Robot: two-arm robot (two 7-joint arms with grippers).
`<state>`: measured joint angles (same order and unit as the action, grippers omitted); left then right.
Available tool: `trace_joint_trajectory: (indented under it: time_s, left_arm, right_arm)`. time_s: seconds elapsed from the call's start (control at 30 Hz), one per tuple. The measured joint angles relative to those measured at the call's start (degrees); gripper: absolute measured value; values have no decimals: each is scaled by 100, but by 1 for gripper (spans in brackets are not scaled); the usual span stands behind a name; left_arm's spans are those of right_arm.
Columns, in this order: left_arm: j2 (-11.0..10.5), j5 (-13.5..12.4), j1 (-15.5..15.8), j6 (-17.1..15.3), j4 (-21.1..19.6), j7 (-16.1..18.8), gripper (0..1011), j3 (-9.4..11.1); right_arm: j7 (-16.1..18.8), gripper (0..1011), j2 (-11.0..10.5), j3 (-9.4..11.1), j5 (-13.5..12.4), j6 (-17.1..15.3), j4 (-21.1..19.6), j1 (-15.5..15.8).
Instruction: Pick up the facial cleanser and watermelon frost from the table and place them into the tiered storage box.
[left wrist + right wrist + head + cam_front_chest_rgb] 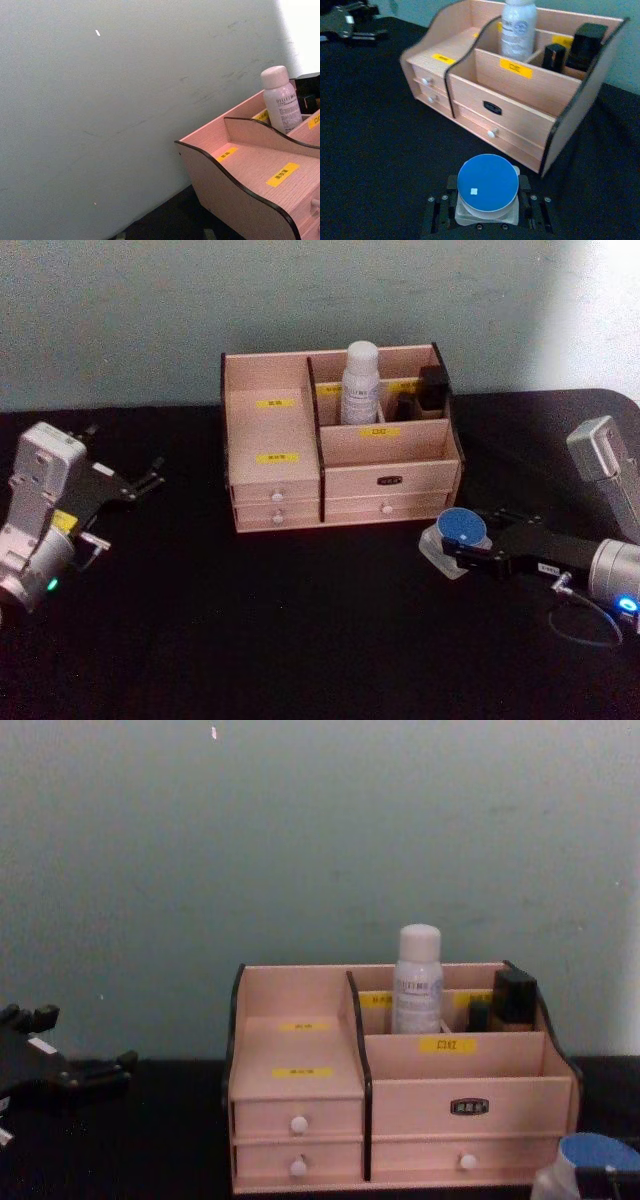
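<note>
Nearest the robot, the right gripper (455, 545) has its fingers closed on the translucent body of a blue-lidded jar (487, 182), probably one of the two task items. The jar sits low over the black table (300, 640), just beside the front right corner of the tiered storage box (390, 480); whether it has left the cloth cannot be told. The hold is high on a smooth body, just under the lid, so the jar may swing or slip as the arm rises. A lift that is too shallow would drive the jar into the drawer fronts or the dark-edged side panel (585, 105) and shove the light box backward. Farther in, the front compartment (385, 443) looks free. A drop too deep could knock the white bottle (359, 380) or the dark containers (432, 390) standing in the rear compartments. The left gripper (150, 480) is parked well apart on the left.
</note>
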<state>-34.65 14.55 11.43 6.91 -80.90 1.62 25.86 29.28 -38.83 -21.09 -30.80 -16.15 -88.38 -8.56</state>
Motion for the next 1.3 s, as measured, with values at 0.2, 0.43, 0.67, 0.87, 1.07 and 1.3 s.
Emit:
trace_joint_trajectory:
  time_s: [0.2,0.43,0.67,0.87,1.07,1.3]
  left_arm:
    - [0,0,0,0,0,0,1001,0]
    - [0,0,0,0,0,0,1001,0]
    - [0,0,0,0,0,0,1001,0]
    - [0,0,0,0,0,0,1001,0]
    - [0,0,0,0,0,0,1001,0]
    - [0,0,0,0,0,0,1001,0]
  right_arm:
    - [219,722,-99,-55,-131,151,-113,-84]
    - [336,722,-64,-199,-175,258,-136,-352]
    - [345,722,74,-402,-144,251,-41,-706]
    - [323,722,258,-588,-32,256,108,-1024]
    - [323,722,459,-748,62,275,314,-1331]
    - [377,722,716,-912,124,263,617,-1704]
